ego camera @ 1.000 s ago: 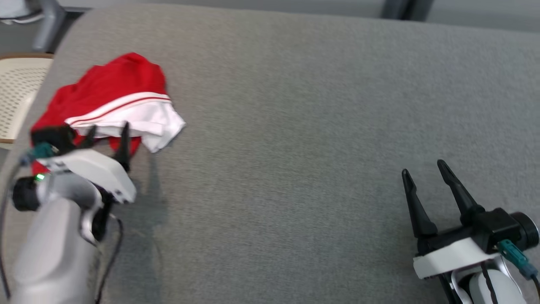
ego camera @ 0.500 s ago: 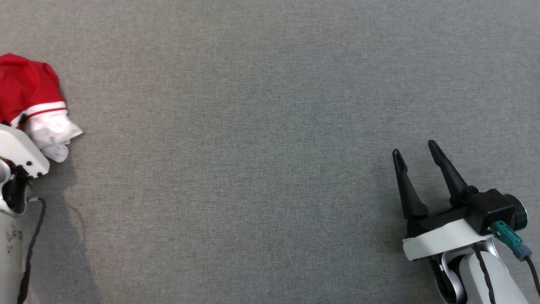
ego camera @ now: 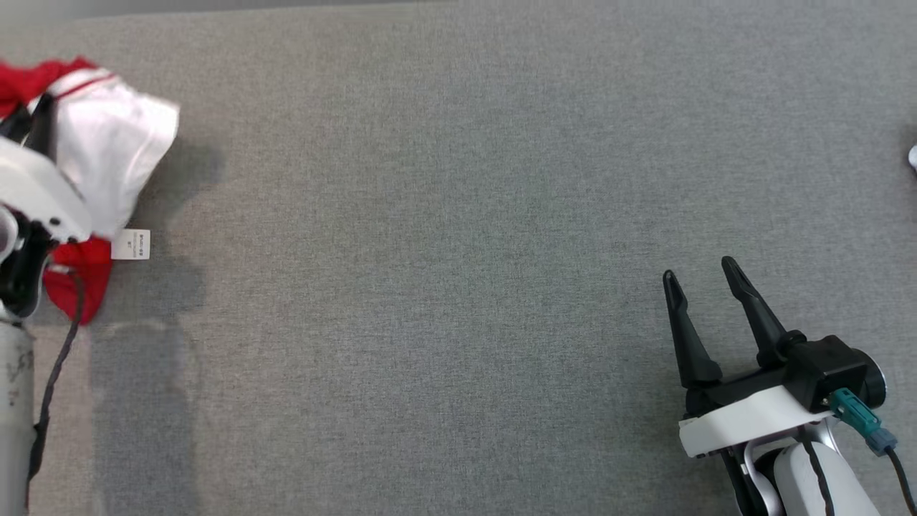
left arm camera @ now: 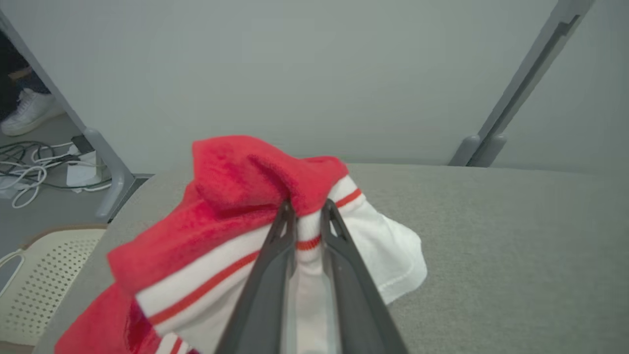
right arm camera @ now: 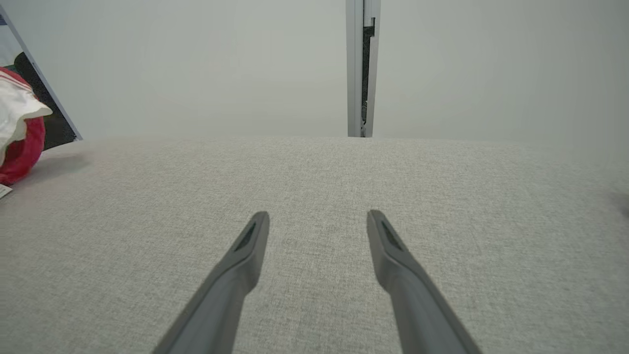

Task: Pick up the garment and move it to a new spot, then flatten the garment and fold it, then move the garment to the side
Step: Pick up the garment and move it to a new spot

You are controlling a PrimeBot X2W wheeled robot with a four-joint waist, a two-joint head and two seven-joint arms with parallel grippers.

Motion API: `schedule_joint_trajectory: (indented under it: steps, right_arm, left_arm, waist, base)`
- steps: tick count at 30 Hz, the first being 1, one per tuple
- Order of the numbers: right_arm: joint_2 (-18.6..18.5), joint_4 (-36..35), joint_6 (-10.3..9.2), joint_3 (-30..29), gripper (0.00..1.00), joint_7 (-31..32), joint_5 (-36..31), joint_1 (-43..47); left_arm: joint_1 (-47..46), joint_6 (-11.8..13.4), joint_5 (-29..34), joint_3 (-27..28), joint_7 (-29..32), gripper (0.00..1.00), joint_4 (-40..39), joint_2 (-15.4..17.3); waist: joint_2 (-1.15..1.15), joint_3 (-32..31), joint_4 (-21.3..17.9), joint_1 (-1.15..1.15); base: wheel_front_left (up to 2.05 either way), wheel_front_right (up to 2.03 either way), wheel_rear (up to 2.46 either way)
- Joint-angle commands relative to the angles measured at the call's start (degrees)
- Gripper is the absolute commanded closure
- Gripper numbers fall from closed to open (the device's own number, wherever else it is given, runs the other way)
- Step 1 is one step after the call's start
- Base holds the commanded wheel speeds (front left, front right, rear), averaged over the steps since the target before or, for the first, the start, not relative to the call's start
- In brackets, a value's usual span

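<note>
The garment [ego camera: 114, 143] is a crumpled red and white piece with red stripes, at the far left of the grey table [ego camera: 458, 215]. It hangs bunched from my left gripper [left arm camera: 307, 216], whose fingers are shut on a fold of white and red cloth. In the head view the left gripper [ego camera: 29, 125] is in front of the cloth, partly cut off by the left picture edge, and a small white label [ego camera: 131, 244] dangles below. My right gripper [ego camera: 700, 271] rests open at the lower right with nothing between its fingers [right arm camera: 245, 246]. The garment [right arm camera: 17, 142] also shows at the left edge of the right wrist view.
A cream perforated chair [left arm camera: 29, 280] stands beside the table's left end. Cables [left arm camera: 29, 167] and a person's white shoe [left arm camera: 24, 115] are on the floor beyond it. Grey posts [right arm camera: 362, 69] rise behind the table.
My left gripper has shut on the garment and raised it off the table, so the label now hangs free. The head camera has shifted. The right gripper stays open in place.
</note>
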Motion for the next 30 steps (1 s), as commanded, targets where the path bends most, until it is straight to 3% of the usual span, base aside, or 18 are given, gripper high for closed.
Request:
schedule_joint_trajectory:
  steps: [1,11,23,30]
  right_arm:
    - [0.1,0.1,-0.02,0.1,0.00,0.0,0.4,0.6]
    - [0.8,0.1,-0.02,-0.2,0.00,0.0,1.6,1.3]
    - [0.9,-0.1,-0.02,0.7,0.00,0.0,5.3,1.7]
    - [0.9,0.2,-0.02,0.7,0.00,0.0,6.3,2.3]
  left_arm:
    - [0.2,-0.4,-0.1,-1.2,1.4,1.00,-5.1,-0.7]
    - [4.2,0.2,-1.8,-8.1,13.2,1.00,-36.7,-4.4]
    - [2.3,1.3,-5.2,-18.1,21.4,1.00,-53.9,-12.1]
    - [7.0,4.6,-8.3,-19.0,24.1,1.00,-56.1,-14.4]
  waist:
    - [0.00,-1.1,-0.4,0.00]
    - [0.00,-3.0,-5.7,0.00]
    - [0.00,-2.9,-13.0,0.00]
    - [0.00,-2.8,-14.9,0.00]
  base:
    - [0.00,0.00,0.00]
    - [0.00,0.00,0.00]
    - [0.00,0.00,0.00]
    - [0.00,0.00,0.00]
